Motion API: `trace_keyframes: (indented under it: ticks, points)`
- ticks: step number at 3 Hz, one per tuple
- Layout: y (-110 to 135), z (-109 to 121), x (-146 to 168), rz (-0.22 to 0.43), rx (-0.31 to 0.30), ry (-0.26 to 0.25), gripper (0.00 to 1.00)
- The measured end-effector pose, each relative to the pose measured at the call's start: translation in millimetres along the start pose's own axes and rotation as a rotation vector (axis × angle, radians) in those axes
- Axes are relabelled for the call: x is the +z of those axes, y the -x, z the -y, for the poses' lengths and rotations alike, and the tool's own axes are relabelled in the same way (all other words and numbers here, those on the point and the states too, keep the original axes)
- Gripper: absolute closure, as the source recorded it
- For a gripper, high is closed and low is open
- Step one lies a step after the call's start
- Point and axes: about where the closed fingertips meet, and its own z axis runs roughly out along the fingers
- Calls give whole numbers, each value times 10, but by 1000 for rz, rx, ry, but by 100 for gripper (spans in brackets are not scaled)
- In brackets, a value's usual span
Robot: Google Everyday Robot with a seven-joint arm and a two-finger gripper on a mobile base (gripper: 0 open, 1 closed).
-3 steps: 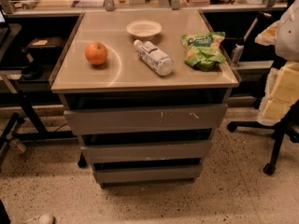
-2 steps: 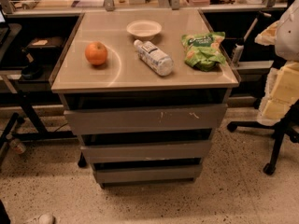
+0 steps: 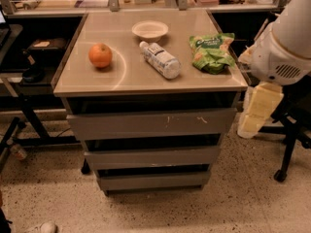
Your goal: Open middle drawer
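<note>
The grey cabinet has three handleless drawer fronts stacked under its tan top. The middle drawer is a plain grey panel of mid width, flush with the others and shut. Above it is the widest front, with white scratch marks. Below it is the narrowest front. My gripper is the cream-coloured end of the white arm. It hangs at the cabinet's right side, higher than the tabletop and clear of all fronts.
On the cabinet top lie an orange, a white bowl, a plastic bottle on its side and a green snack bag. A black office chair base stands at right, and a dark desk frame at left.
The arm and gripper have moved left, closer to the cabinet's right side, and slightly lower. The drawers and the tabletop objects have not moved.
</note>
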Motion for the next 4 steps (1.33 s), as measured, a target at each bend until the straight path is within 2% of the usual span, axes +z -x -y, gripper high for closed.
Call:
trace_keyframes:
  ticks: [1, 2, 3, 4]
  points:
    - [44, -11, 443, 4, 4, 52, 0]
    - [71, -95, 866, -18, 37, 121, 0]
    - [71, -95, 866, -18, 37, 121, 0]
    - [93, -309, 1263, 15, 83, 183, 0]
